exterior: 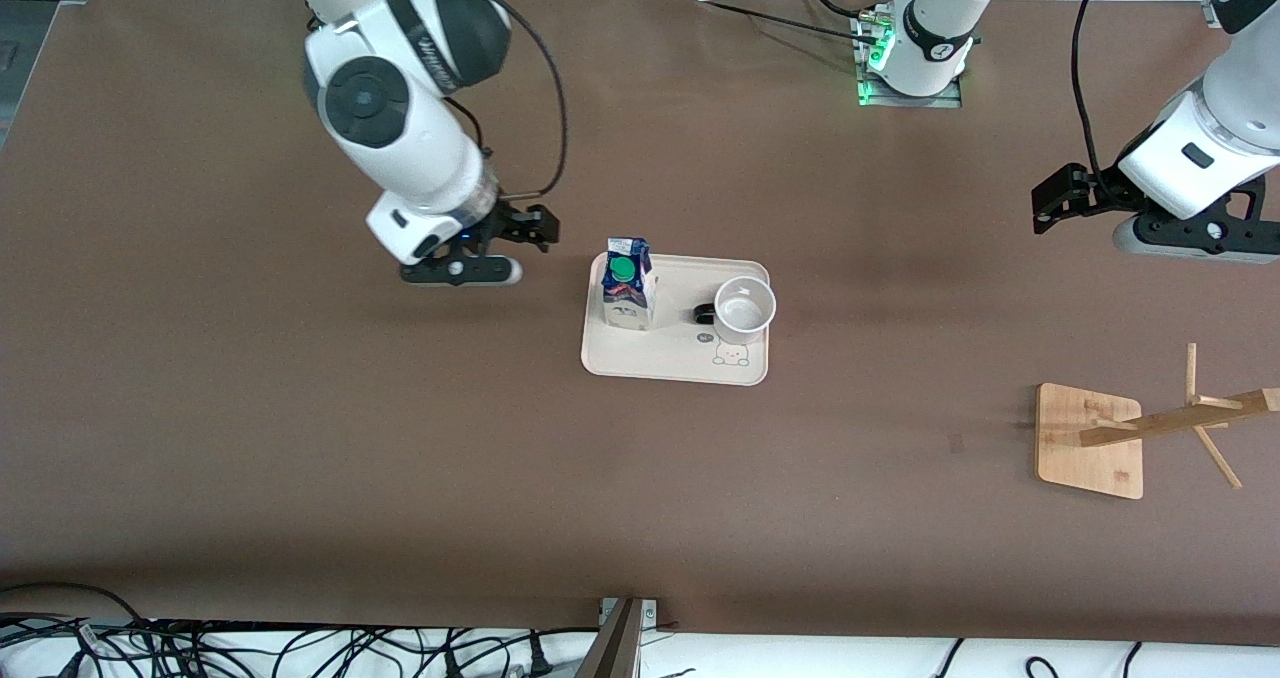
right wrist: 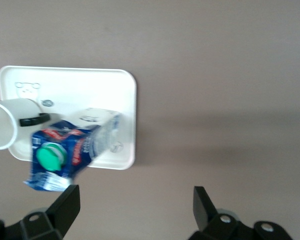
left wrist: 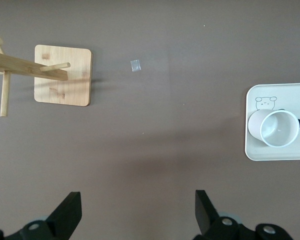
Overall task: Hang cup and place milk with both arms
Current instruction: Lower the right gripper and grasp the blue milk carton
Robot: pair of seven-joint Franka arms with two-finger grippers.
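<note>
The right claw [exterior: 520, 226] is hanging in the air with its two black fingers [right wrist: 65, 207] spread wide apart and nothing between them. It is hovering over the bare brown tabletop [exterior: 300, 438], just beside the tray [exterior: 665, 358], toward the right arm's end. The milk [exterior: 628, 284] is standing upright on the tray, at the end closest to that claw, and its green cap [exterior: 623, 269] is showing on top. The cup [exterior: 745, 308] is sitting on the same tray, beside the milk but not touching it, toward the left arm's end. Its mouth is facing up and its black handle [exterior: 704, 313] is pointing at the milk. A little bear drawing [exterior: 731, 355] is sitting on the tray just in front of the cup, nearer to the front camera. The left claw [exterior: 1062, 202] is hanging over the tabletop well apart from the tray, with its fingers [left wrist: 70, 210] also spread wide and holding nothing. The wooden rack [exterior: 1090, 440] is standing on the tabletop at the left arm's end, nearer to the front camera than the tray, with its pegs [exterior: 1215, 458] sticking out.
</note>
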